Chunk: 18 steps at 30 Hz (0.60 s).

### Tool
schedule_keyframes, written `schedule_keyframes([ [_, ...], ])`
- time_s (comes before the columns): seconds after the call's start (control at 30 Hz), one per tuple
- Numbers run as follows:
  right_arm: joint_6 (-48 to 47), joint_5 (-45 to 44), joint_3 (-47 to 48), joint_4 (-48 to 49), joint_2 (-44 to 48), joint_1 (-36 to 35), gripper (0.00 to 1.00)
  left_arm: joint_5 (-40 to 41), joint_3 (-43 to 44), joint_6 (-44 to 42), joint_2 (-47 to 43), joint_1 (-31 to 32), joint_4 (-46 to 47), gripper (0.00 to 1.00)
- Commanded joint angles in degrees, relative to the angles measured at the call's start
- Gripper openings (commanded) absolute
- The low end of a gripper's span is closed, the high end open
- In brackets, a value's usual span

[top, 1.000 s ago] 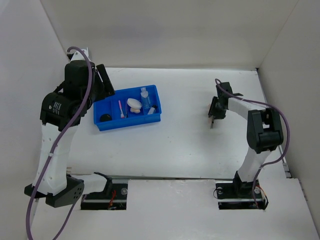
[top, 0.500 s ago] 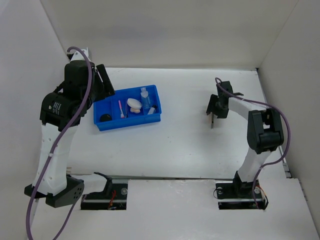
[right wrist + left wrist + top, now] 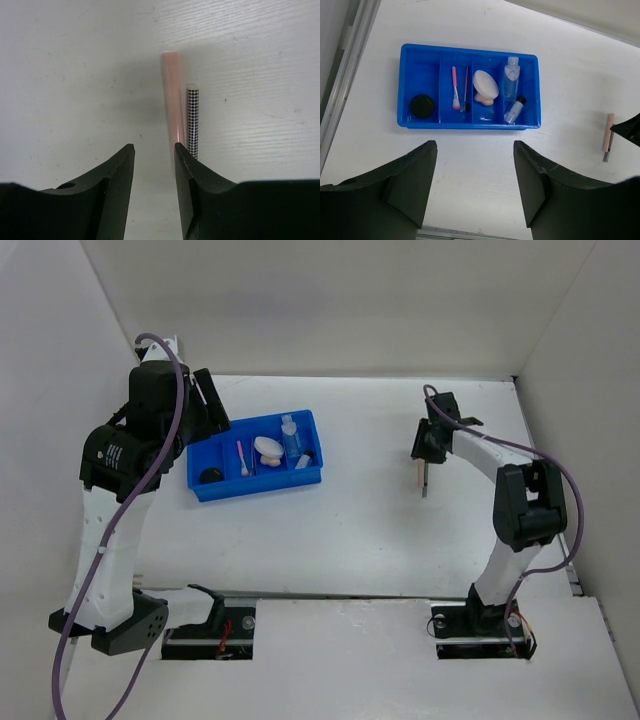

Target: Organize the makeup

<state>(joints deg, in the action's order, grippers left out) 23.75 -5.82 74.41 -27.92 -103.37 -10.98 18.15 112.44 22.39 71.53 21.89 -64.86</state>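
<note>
Currently right hand (image 3: pixel 153 150) part-open, empty, above smooth peach stick (image 3: pixel 172 95) just beside houndstooth-checked pencil (image 3: pixel 193 122) on tabletop (image 3: pixel 75 75); left hand (image 3: pixel 473 147) part-open, empty.

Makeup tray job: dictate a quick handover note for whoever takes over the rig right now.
Left gripper: open, empty, hovering near the blue tray.
Right gripper: open, empty, low over the table, right beside the beige stick.
Done: black jar, pink brushes, white puff, peach sponge and clear bottles sit in the tray's compartments.
Left: beige stick and patterned pencil lie side by side on the table, well right of the tray.
</note>
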Motion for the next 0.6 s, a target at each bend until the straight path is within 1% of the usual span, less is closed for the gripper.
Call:
schedule_keyframes([
  [0.0,-0.46,-1.64,1.79,0.14,-2.53,-0.18,0.43,-0.13,-0.12,0.11,-0.42,-0.18,1.40,0.59],
  [0.4,-0.46,-2.17,2.32,0.68,-6.84,-0.18,0.43,0.91,-0.12,0.11,-0.42,-0.18,0.88,0.59],
  [0.53,-0.46,-2.17,2.32,0.68,-7.37,-0.18,0.40,0.92,-0.12,0.11,-0.42,-0.18,0.88,0.59],
  [0.57,-0.46,-2.17,2.32,0.68,-7.37,-0.18,0.37,0.92,-0.12,0.11,-0.42,-0.18,0.88,0.59],
])
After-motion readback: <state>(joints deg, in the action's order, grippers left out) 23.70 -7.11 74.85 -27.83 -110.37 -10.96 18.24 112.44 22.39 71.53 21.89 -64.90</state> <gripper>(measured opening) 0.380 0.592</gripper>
